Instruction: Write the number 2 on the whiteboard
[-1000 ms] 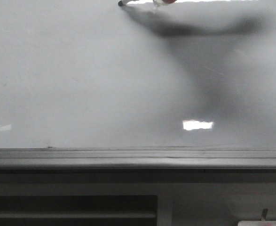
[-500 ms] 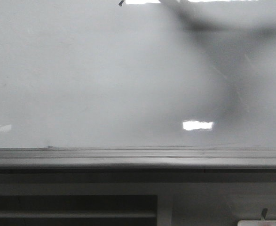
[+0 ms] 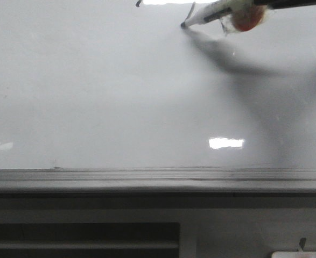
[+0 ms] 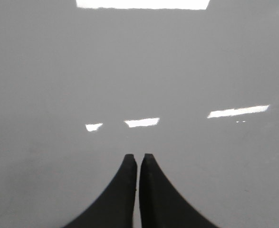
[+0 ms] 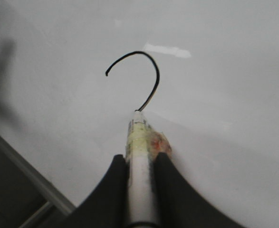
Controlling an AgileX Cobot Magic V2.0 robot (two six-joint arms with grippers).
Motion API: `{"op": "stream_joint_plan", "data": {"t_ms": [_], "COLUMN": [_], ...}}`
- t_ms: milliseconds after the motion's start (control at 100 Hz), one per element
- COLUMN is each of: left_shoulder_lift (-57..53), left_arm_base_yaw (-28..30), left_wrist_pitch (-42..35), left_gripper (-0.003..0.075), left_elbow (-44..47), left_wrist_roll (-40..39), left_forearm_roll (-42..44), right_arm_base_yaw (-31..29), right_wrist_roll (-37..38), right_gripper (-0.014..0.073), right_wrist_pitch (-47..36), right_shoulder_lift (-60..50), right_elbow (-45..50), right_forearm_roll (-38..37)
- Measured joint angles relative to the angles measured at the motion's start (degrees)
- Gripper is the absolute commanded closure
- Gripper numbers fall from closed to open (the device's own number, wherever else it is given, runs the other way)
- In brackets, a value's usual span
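The whiteboard (image 3: pixel 93 97) fills most of the front view, with its grey ledge (image 3: pixel 147 181) below. My right gripper (image 5: pixel 140 156) is shut on a white marker (image 5: pixel 139 130), which also shows in the front view (image 3: pixel 214 14). The marker tip touches the board at the end of a thin black hooked curve (image 5: pixel 151 66), the upper part of the number 2. Only two short bits of this line show in the front view (image 3: pixel 191 9). My left gripper (image 4: pixel 139 156) is shut and empty, pointing at bare board (image 4: pixel 139 61).
A dark slatted panel (image 3: pixel 82 242) lies below the ledge at the left. A small white object (image 3: pixel 300 254) sits at the lower right corner. The arm's shadow (image 3: pixel 265 91) falls on the board's right half.
The marker left the top of the front view, then came back down further right. A new stroke bit shows beside its tip, and the shadow has shifted right.
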Motion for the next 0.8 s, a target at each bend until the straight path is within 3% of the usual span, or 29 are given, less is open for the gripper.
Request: {"op": "stream_joint_plan", "data": {"t_ms": [360, 800], "left_shoulder_lift": [0.0, 0.0], "left_arm_base_yaw": [0.0, 0.0], "left_wrist_pitch": [0.0, 0.1], "left_gripper": [0.0741, 0.0741], "left_elbow": [0.0, 0.0], "left_wrist_roll": [0.0, 0.0], "left_forearm_roll": [0.0, 0.0], "right_arm_base_yaw": [0.0, 0.0], "right_wrist_roll": [0.0, 3.0], "right_gripper": [0.0649, 0.0648], "right_wrist_pitch": [9.2, 4.0], "right_shoulder_lift": [6.9, -0.1], "right_elbow": [0.3, 4.9], "right_forearm_roll": [0.1, 0.1]}}
